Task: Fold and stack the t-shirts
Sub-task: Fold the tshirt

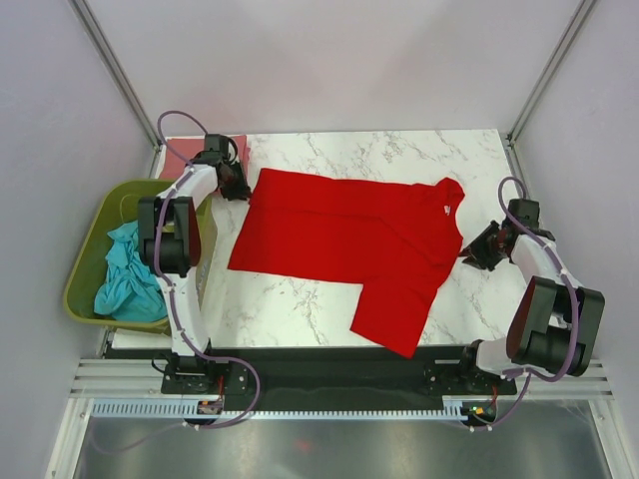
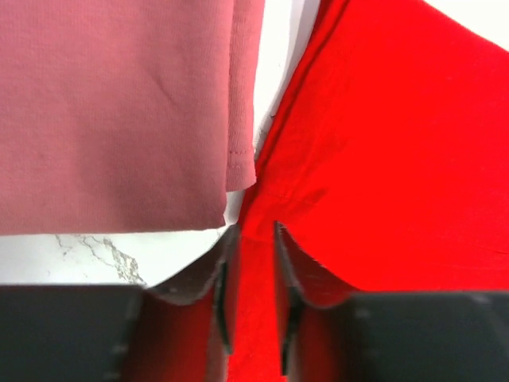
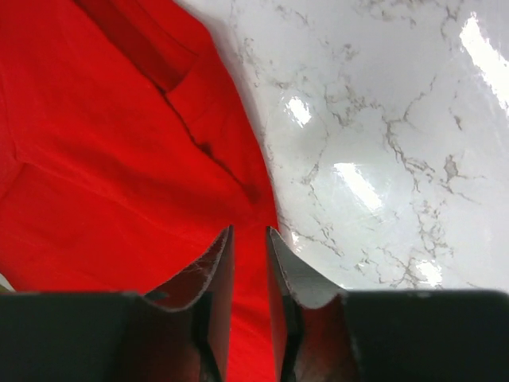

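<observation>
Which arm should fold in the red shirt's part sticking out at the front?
Probably the right one. The right gripper sits at the edge of the red shirt, close to the sticking-out part; the left gripper is at the far corner.

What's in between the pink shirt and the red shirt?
A thin strip of bare marble table, seen in the left wrist view; it narrows until the pink shirt and red shirt nearly touch.

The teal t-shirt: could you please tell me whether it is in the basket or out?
In: the teal t-shirt lies crumpled inside the olive-green basket, left of the marble table.
</observation>
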Controlling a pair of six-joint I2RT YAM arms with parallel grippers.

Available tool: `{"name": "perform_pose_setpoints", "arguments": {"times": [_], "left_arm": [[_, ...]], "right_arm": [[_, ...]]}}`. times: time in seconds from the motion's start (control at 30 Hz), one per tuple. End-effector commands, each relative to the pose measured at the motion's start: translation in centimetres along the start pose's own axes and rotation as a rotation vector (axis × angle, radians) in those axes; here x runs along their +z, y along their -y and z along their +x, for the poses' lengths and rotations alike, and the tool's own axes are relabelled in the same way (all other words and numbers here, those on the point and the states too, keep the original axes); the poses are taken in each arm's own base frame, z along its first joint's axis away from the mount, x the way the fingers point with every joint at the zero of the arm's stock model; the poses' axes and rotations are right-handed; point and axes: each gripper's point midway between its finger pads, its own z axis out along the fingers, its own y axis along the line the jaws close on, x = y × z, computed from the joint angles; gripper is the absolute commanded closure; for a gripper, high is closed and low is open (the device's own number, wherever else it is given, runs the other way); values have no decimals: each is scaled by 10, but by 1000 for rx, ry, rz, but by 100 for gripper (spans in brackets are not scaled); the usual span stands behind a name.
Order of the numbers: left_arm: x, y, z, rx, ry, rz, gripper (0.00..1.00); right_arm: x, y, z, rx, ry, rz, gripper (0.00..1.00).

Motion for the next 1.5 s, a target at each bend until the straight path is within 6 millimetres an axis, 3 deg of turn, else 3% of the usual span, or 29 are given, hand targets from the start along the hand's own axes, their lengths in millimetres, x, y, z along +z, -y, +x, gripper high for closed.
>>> {"name": "perform_pose_setpoints", "arguments": {"times": [0.0,0.17,0.2,0.23,0.37,0.43,0.57,0.63,0.83,0.97,1.0,1.03,1.13,1.2,1.23,1.3,1.33,1.47], "left_arm": [[-23,7,-16,65,61,-13,68],[-48,29,-21,79,95,26,60],[-50,35,-20,64,94,44,59],[-54,51,-16,60,75,119,59],[-54,78,0,-42,-3,243,60],[-55,89,11,-40,-34,281,61],[-59,81,37,-17,-46,200,60],[-65,91,46,-1,-48,202,60],[-105,137,45,12,-26,335,59],[-117,141,44,-23,-17,349,59],[-115,141,43,-26,-16,345,58],[-114,141,43,-26,-17,342,58],[-100,134,37,-35,-9,297,58],[-83,126,34,-48,-16,261,58],[-81,127,27,-60,-4,257,58],[-71,125,15,-72,16,232,58],[-53,120,20,-80,-12,209,58],[-25,118,15,-123,-38,201,58]], "right_arm": [[-10,-6,-10,-4,42,-16,66],[-28,-18,-33,-2,139,-23,53],[-29,-28,-43,-29,172,-62,52],[-26,-35,-45,-50,160,-102,51],[-10,-45,-65,-126,153,-106,48],[9,-38,-63,-133,99,-81,48],[29,-21,-63,-132,76,-8,49],[38,-18,-60,-138,67,-8,49],[61,4,-50,-164,23,49,49],[74,20,-45,-127,1,112,64],[75,23,-46,-116,6,125,70],[75,25,-46,-106,12,135,84],[72,32,-48,-64,39,159,100],[63,43,-49,-11,61,183,100],[59,58,-48,22,73,219,100],[44,64,-53,56,125,225,100],[40,72,-52,71,138,242,100],[25,87,-62,91,221,292,100]]}}
